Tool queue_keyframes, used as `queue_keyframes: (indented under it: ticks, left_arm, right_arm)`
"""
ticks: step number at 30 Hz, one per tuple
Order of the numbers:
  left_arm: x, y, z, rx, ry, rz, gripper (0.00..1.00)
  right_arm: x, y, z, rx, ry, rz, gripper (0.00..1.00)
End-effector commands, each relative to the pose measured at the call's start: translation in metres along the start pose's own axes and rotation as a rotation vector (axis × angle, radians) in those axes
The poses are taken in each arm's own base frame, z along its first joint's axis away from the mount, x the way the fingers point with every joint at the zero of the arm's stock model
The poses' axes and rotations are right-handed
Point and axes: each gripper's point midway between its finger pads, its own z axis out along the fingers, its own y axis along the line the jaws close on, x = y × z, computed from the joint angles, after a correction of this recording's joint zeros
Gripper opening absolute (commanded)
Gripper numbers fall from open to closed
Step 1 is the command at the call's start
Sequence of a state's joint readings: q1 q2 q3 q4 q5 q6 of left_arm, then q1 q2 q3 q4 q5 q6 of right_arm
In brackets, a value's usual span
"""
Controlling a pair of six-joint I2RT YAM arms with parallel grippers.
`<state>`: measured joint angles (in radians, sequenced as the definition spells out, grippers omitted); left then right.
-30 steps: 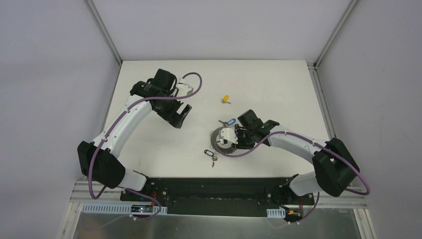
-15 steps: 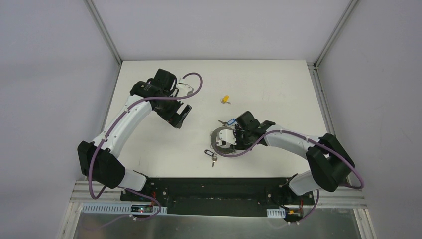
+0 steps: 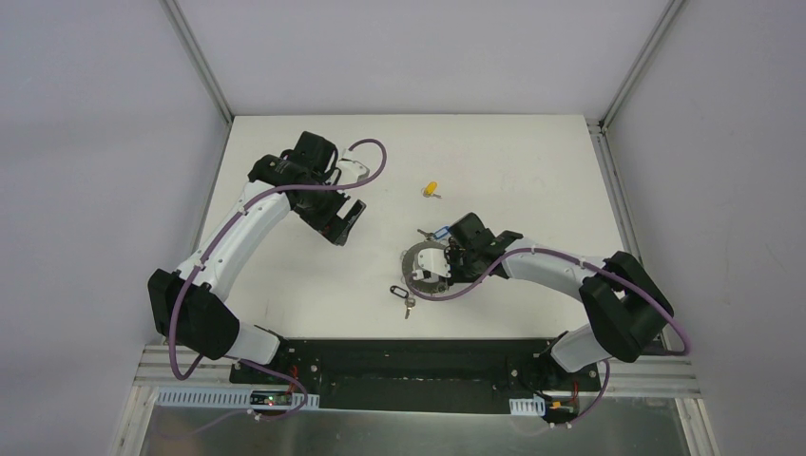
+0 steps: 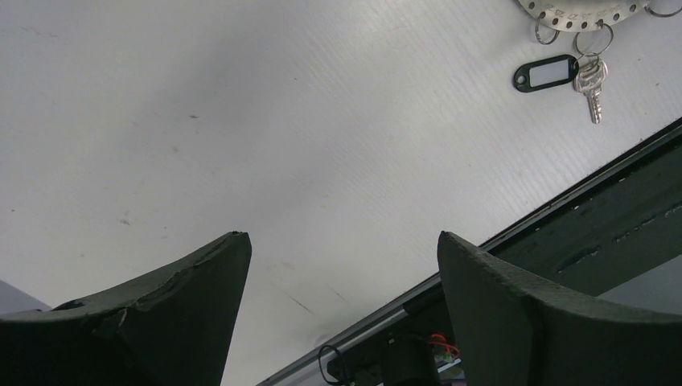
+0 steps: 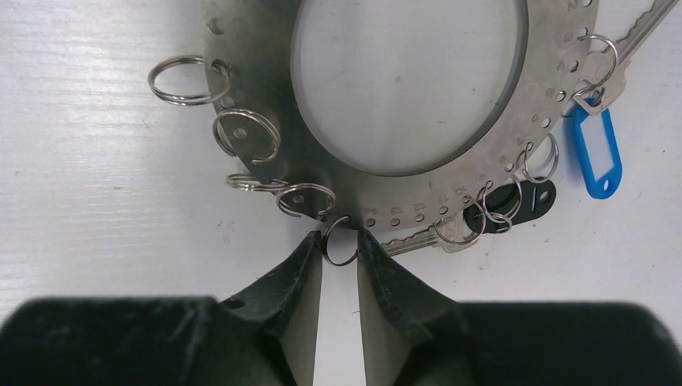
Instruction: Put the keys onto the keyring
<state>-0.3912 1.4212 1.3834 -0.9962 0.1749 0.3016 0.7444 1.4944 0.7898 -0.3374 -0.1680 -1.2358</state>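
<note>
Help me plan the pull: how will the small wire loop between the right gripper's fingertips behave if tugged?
The wire loop, hung through a hole in the keyring, will probably swivel rather than resist. Thin and shiny, it may slip out of the right gripper. The flat metal keyring would likely slide along, not flex.

Black-tagged key (image 4: 592, 87) at keyring (image 4: 579, 11) rim
</note>
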Motion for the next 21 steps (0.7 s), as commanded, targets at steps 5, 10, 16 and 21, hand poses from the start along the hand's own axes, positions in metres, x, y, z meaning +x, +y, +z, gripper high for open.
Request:
queue_keyframes:
  ticks: [5, 10, 16, 21]
  left_arm:
    - [0.004, 0.000, -0.004, 0.008, 0.027, 0.005, 0.88]
    - [0.005, 0.000, -0.004, 0.008, 0.029, 0.007, 0.88]
    - [0.005, -0.001, -0.003, 0.014, 0.031, 0.006, 0.88]
    - [0.005, -0.001, -0.004, 0.014, 0.031, 0.008, 0.88]
  right_arm:
    - [0.001, 0.003, 0.000, -0.018, 0.015, -0.006, 0.18]
    - [-0.001, 0.002, -0.005, -0.003, 0.007, 0.001, 0.11]
    - [-0.004, 0.000, -0.009, 0.007, -0.003, 0.011, 0.05]
    - [-0.009, -0.006, -0.015, 0.026, -0.011, 0.015, 0.00]
